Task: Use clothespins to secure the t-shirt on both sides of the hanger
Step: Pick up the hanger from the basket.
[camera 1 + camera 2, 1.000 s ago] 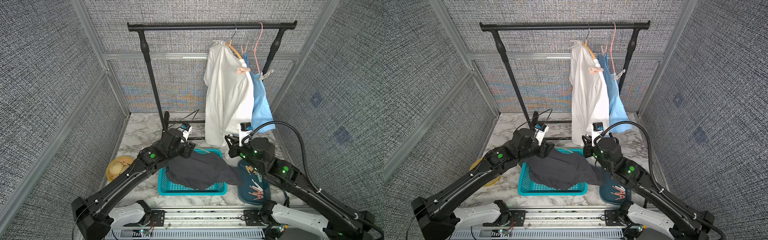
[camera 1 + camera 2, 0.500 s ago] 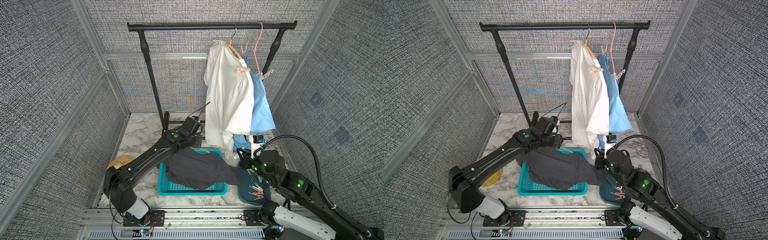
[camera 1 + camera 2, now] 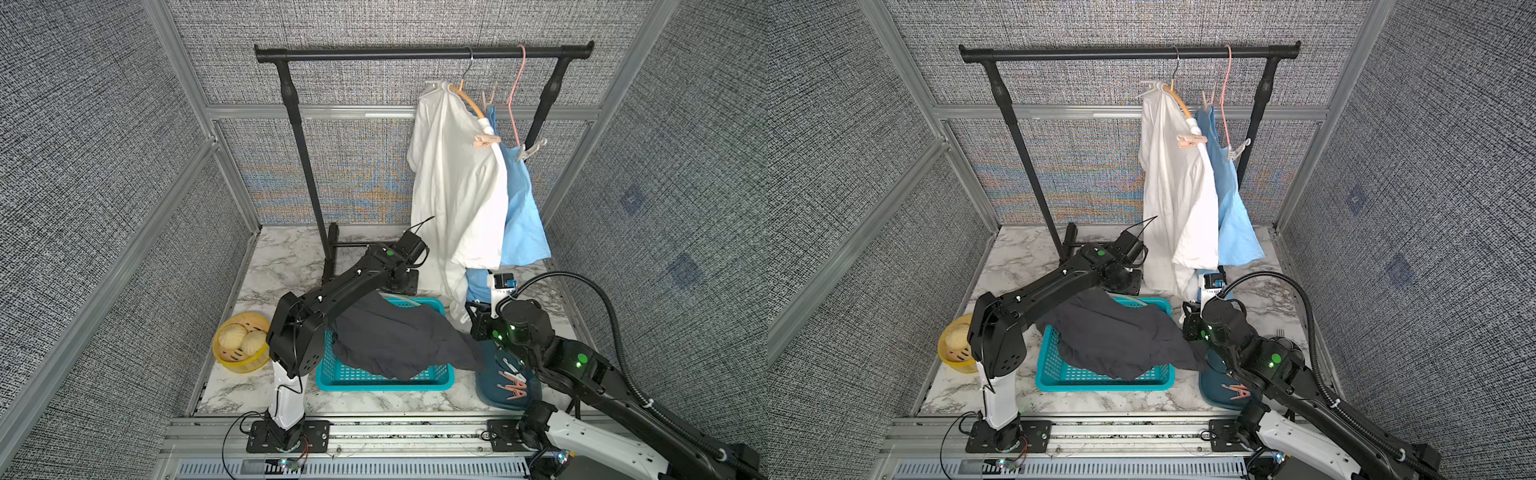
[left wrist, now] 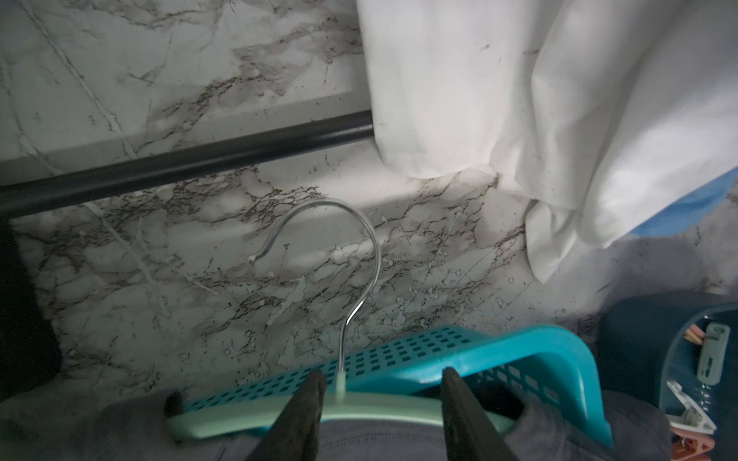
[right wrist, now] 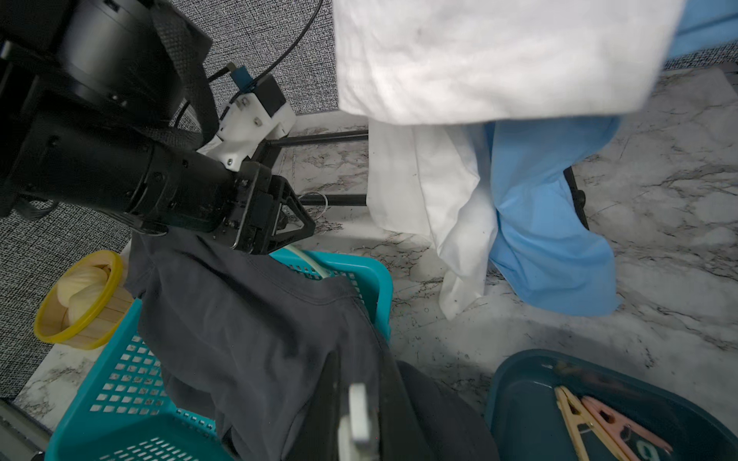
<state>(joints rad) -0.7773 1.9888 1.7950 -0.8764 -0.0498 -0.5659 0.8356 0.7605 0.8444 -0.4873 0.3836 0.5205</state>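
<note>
Left arm (image 3: 345, 286) reaches low over the back rim of the teal basket (image 3: 382, 380), left fingers (image 4: 307, 415) half open astride the mint-green hanger (image 4: 231, 417) in the dark grey t-shirt (image 3: 399, 336). Right arm (image 3: 582, 365) bends beside the basket; right fingers (image 5: 325, 419) pinch a white clothespin (image 5: 357, 415) near clothespins (image 5: 611, 425) in the dark tray (image 5: 519, 415).

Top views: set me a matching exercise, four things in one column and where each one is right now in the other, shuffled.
Things:
1. dark grey t-shirt
2. white shirt
3. loose clothespins
4. buns

Places:
A. in the yellow steamer basket
B. draped over the teal basket
C. hanging from the black rail
D. in the dark blue tray

Pairs: 1-B, 2-C, 3-D, 4-A
</note>
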